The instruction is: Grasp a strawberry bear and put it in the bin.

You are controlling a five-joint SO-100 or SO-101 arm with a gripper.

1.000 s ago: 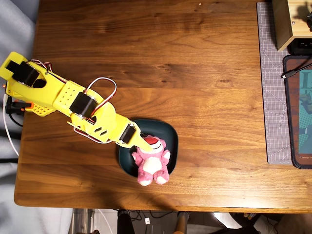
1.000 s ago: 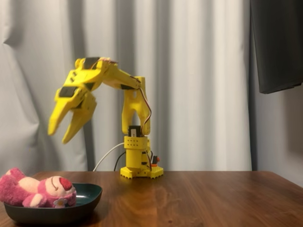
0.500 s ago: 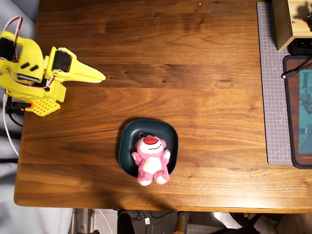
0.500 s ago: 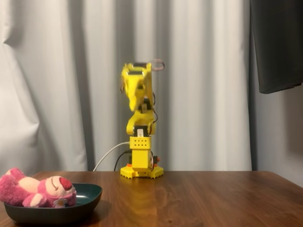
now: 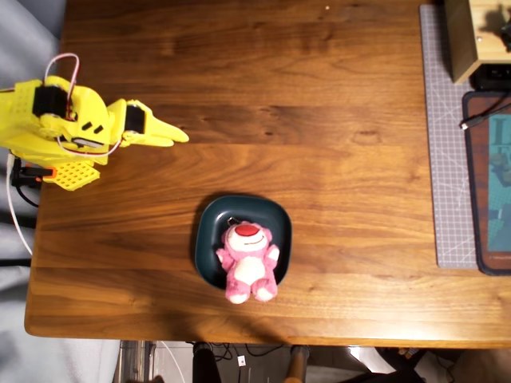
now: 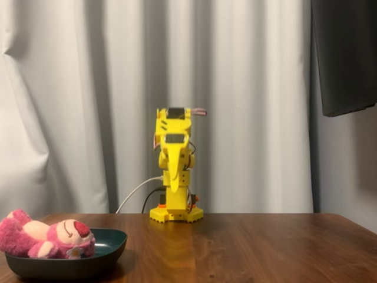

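Note:
The pink strawberry bear (image 5: 249, 260) lies on its back in the dark teal bin (image 5: 214, 239), its legs hanging over the bin's near rim in the overhead view. In the fixed view the bear (image 6: 47, 237) rests in the bin (image 6: 97, 254) at the lower left. My yellow gripper (image 5: 176, 136) is folded back near the arm's base at the table's left side, well apart from the bin, with its fingers together and nothing in them. In the fixed view the gripper (image 6: 175, 186) points down in front of the arm.
A grey cutting mat (image 5: 447, 152) and a dark tray (image 5: 489, 183) lie at the table's right edge, with a wooden box (image 5: 479, 36) at the top right. A white cable (image 6: 135, 194) runs from the arm's base. Curtains hang behind the table.

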